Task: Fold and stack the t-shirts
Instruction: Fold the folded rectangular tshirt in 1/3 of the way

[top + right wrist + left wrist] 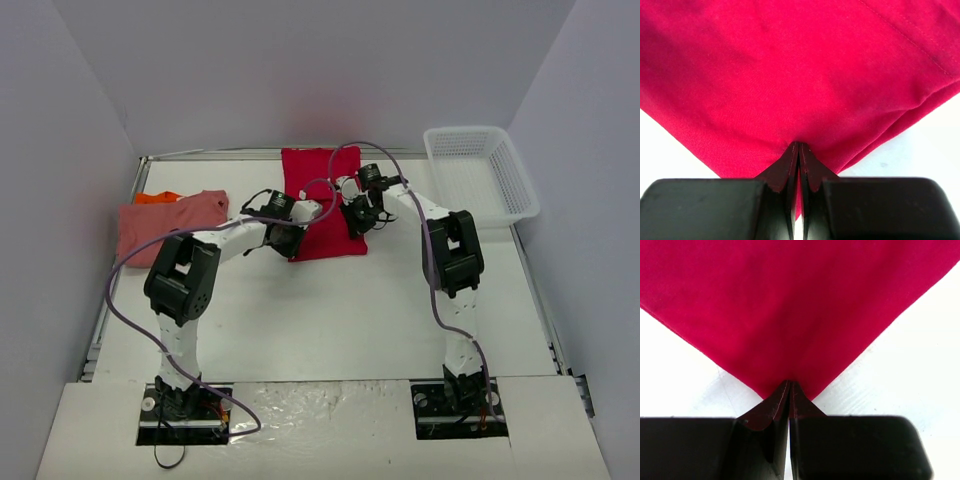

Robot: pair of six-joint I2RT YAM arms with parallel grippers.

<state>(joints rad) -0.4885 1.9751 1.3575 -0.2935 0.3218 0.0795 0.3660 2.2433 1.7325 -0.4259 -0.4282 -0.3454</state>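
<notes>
Now your left pincer [790, 386], right pincer [799, 146] each nip near corner of bright red cloth t-shirt [320, 185]: light, limp; lift corners evenly.

Basket [480, 180]: white plastic mesh, well right of the right gripper [358, 228]. Table [330, 310]: white, beneath it.
</notes>
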